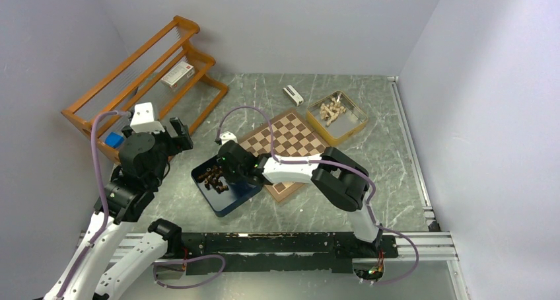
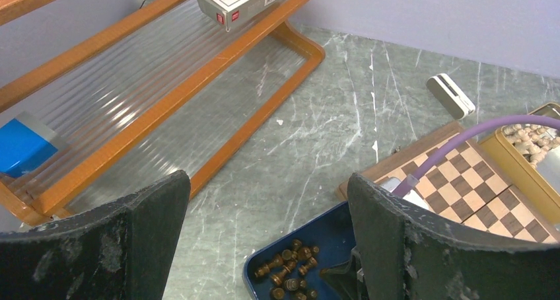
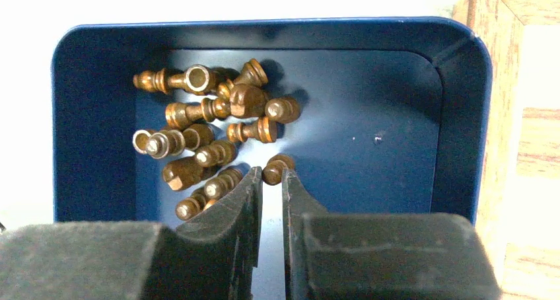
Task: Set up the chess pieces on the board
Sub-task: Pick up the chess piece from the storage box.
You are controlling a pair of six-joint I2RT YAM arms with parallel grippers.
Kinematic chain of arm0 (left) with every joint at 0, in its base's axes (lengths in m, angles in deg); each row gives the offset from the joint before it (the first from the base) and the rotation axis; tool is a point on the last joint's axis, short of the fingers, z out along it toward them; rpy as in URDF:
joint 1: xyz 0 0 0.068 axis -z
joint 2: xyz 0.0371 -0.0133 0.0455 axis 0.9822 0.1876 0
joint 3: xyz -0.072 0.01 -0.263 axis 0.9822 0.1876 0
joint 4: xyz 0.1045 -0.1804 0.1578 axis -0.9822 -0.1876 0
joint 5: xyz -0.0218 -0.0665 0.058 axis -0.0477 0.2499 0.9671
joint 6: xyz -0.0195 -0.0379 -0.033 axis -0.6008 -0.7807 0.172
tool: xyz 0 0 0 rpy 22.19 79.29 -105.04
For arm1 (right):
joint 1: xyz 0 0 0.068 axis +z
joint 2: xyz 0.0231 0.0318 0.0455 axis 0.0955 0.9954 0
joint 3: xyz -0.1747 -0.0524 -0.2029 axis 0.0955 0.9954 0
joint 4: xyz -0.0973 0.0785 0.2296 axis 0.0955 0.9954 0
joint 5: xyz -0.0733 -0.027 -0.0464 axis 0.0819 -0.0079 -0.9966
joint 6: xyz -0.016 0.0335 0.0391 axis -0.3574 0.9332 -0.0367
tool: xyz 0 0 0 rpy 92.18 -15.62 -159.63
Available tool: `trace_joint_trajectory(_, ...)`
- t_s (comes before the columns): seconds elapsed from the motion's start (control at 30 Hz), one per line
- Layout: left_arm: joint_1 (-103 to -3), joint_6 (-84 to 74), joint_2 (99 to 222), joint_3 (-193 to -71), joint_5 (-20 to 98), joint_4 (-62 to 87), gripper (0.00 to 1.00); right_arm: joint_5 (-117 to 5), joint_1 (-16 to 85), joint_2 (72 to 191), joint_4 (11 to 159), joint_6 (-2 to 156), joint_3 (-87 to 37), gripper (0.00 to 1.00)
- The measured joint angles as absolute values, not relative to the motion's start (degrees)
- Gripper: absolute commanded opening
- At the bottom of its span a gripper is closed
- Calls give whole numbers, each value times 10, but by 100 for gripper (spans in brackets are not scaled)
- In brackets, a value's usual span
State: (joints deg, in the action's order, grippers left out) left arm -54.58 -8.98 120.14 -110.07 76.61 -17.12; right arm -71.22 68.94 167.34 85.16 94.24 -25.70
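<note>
Several dark brown chess pieces (image 3: 205, 125) lie in a heap in a dark blue box (image 3: 86, 115); they also show in the top view (image 1: 214, 177) and the left wrist view (image 2: 290, 270). My right gripper (image 3: 272, 178) reaches into the box, its jaws nearly closed and pinching one dark piece (image 3: 277, 164) at the tips. The chessboard (image 1: 290, 138) lies just right of the box with no pieces showing on it. My left gripper (image 1: 181, 133) is open and empty, held above the table left of the box.
A gold tin (image 1: 360, 125) with pale beige pieces stands behind the board on the right. A small white box (image 1: 292, 95) lies behind the board. An orange wooden rack (image 1: 145, 75) with a carton and a blue item stands at the back left.
</note>
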Motion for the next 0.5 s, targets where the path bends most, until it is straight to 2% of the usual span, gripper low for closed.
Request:
trace_joint_trajectory(0.23,-546,-90,1202,-1098,765,-171,93,-717,689,1640,855,941,-238,12)
trace_joint_trajectory(0.5,-546,-87,1204,-1092,750,-169,94,-727,688,1546,857,936,-217,11)
